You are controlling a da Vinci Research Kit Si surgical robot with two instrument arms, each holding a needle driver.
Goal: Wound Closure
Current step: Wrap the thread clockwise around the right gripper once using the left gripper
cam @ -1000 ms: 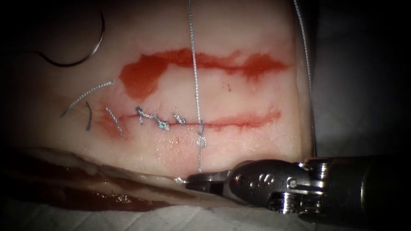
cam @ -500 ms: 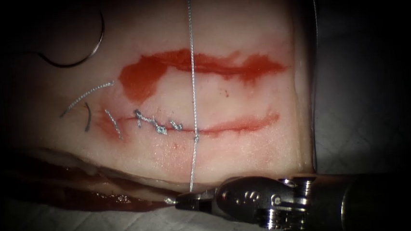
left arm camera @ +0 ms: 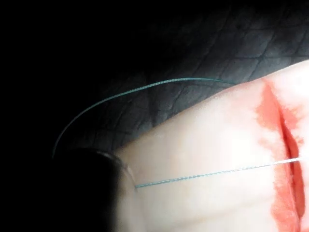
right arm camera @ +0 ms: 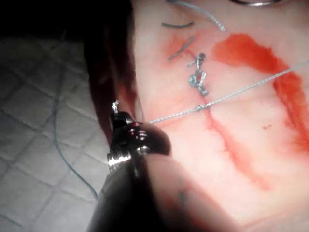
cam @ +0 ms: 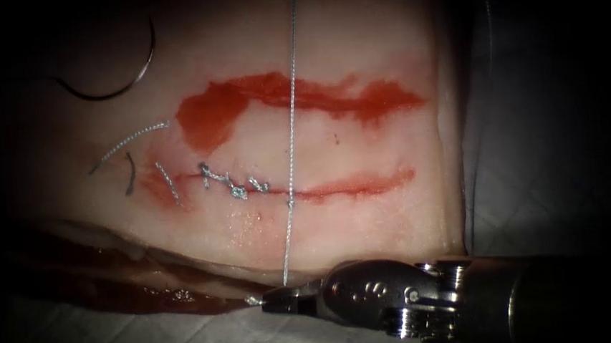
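The needle (cam: 121,77) lies free on the tissue (cam: 353,32), far to the left of the cut (cam: 335,188) and not in it. Cut ends (cam: 130,142) lie nearby. The thread (cam: 290,137) runs taut across the cut. The right tool (cam: 275,300) pinches its lower end, jaws pressed together.

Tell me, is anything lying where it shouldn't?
Yes: the needle lies loose on the tissue, far left above the cut, held by nothing. The right hand grips only the thread. Cut ends lie scattered nearby.
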